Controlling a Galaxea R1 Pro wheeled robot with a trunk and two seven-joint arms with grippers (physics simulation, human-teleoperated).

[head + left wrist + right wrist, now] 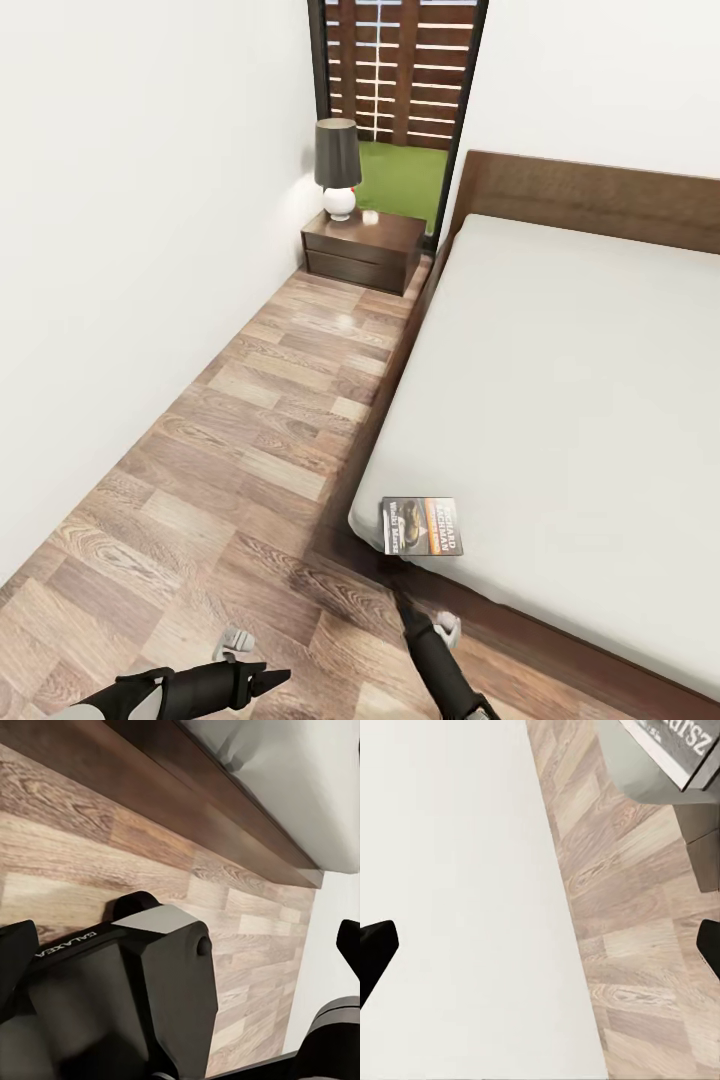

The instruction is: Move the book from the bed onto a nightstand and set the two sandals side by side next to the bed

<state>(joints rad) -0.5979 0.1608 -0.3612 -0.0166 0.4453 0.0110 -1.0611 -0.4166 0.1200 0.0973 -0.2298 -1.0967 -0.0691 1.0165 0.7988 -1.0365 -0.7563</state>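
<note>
Lying flat at the near left corner of the bed (pixel 570 380), the book (pixel 422 526) rests on the light grey mattress cover with its dark cover, orange band and white lettering facing up, its edge close to the mattress's rounded corner. The right wrist view catches that same book (pixel 679 746) at the mattress corner above the wood-plank floor (pixel 622 915), with a white wall beside it. The right gripper (pixel 400 605) reaches toward the bed's foot edge just below the book, not touching it; its two dark fingertips (pixel 376 949) sit wide apart in the wrist view, released and empty. The left gripper (pixel 272 678) hangs low over the floor, well apart from the bed; I cannot tell whether its fingers are spread or closed. At the far end of the floor strip, the nightstand (pixel 362 250) stands against the wall beside the headboard, carrying a lamp (pixel 338 168) with a dark shade.
</note>
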